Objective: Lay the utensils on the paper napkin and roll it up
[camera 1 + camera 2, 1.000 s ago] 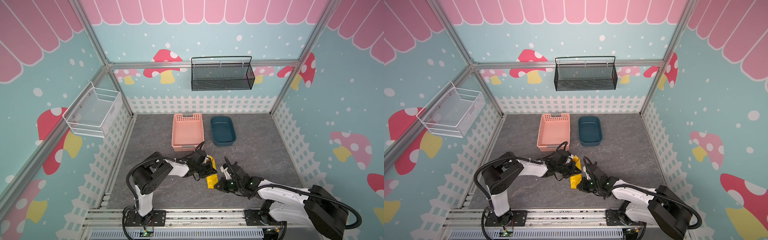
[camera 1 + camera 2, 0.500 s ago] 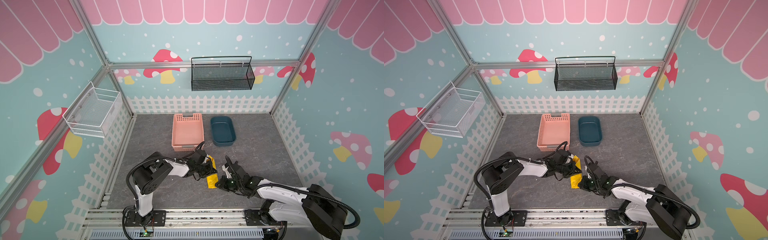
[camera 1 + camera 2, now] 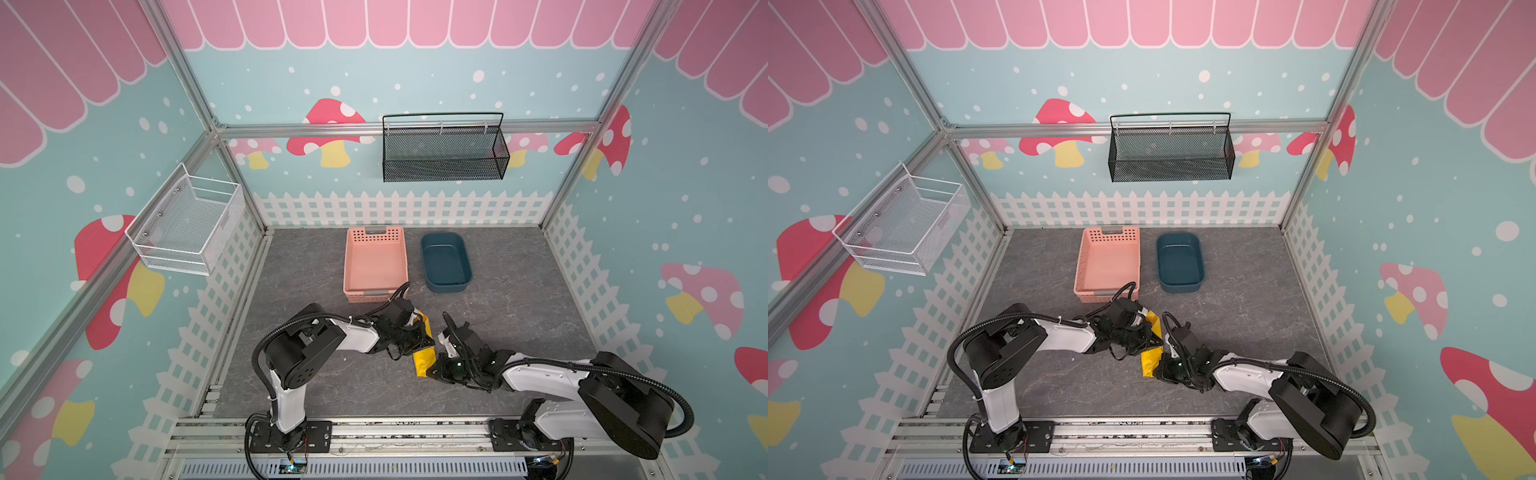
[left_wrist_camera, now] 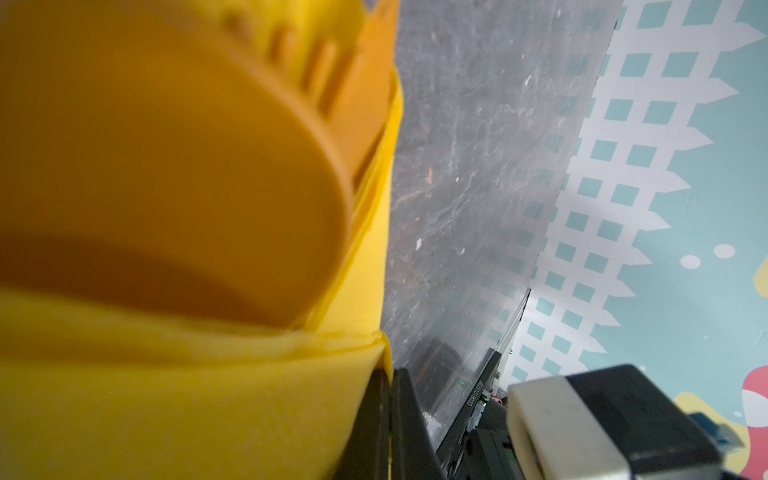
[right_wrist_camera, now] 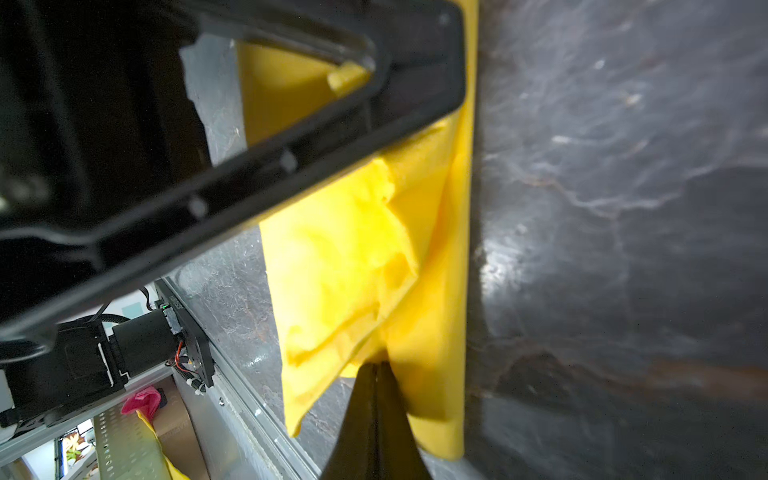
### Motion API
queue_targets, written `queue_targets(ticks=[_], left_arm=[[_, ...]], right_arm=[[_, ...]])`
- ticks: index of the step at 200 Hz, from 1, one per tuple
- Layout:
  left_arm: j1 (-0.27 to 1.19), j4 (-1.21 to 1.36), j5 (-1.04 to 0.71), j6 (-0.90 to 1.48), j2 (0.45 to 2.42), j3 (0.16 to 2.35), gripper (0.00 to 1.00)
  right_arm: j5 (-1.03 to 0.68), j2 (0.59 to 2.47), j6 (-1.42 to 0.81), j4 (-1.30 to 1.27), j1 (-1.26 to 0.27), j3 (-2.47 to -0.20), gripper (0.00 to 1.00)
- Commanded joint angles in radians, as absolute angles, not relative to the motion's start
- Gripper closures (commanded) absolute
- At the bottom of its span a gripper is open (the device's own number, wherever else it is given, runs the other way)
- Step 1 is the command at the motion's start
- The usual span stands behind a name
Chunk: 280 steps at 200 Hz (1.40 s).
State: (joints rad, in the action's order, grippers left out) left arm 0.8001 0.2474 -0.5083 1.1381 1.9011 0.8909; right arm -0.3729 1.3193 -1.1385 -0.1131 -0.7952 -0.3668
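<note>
As left fingers [image 4: 409,428] pinch the paper napkin [image 3: 423,360], folded over the utensils [image 4: 187,166] on the surface [image 3: 519,324], the limp, tearable sheet seems best gripped gently at doubled edges.

Most of the paper napkin [image 3: 424,361] is lost under me.
In both top views my left arm [image 3: 399,328] covers the napkin's middle, and my fingertips at it are too small to make out. In the left wrist view the spoon [image 4: 187,166] in the napkin's fold is a blur cut by the frame. The fork [image 4: 316,75] beside it shows only soft tines, and my left fingers [image 4: 409,436] run off the edge. In the right wrist view my right fingers [image 5: 361,415] are cut off too, and my blurred left arm hides the napkin's end away from them.
</note>
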Motion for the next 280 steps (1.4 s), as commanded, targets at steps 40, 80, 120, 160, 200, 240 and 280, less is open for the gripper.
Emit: queue_targets(ticks=[40,80,120,160,200,240,280], left_arm=[[0.827,0.213,-0.494,1.131,1.903,0.985,1.0],[0.841,0.212,-0.494,1.13,1.938,1.025,1.0],[0.842,0.213,-0.467,1.151,1.961,1.041,1.0],[0.85,0.165,-0.428,1.132,1.965,1.074,1.0],[0.861,0.16,-0.424,1.143,2.0,1.107,1.0],[0.874,0.145,-0.411,1.142,2.021,1.129,1.0],[0.9,0.293,-0.551,1.187,2.082,1.154,1.0]], right_arm=[[-0.377,1.361,-1.086,-0.064,-0.788,-0.36,1.0],[-0.379,1.365,-1.072,-0.051,-0.788,-0.361,1.0],[-0.364,1.318,-1.077,-0.037,-0.789,-0.339,1.0],[-0.367,1.275,-1.089,-0.037,-0.787,-0.292,1.0],[-0.36,1.239,-1.092,-0.04,-0.787,-0.269,1.0],[-0.35,1.205,-1.099,-0.04,-0.787,-0.253,1.0],[-0.339,1.193,-1.101,-0.04,-0.787,-0.245,1.0]])
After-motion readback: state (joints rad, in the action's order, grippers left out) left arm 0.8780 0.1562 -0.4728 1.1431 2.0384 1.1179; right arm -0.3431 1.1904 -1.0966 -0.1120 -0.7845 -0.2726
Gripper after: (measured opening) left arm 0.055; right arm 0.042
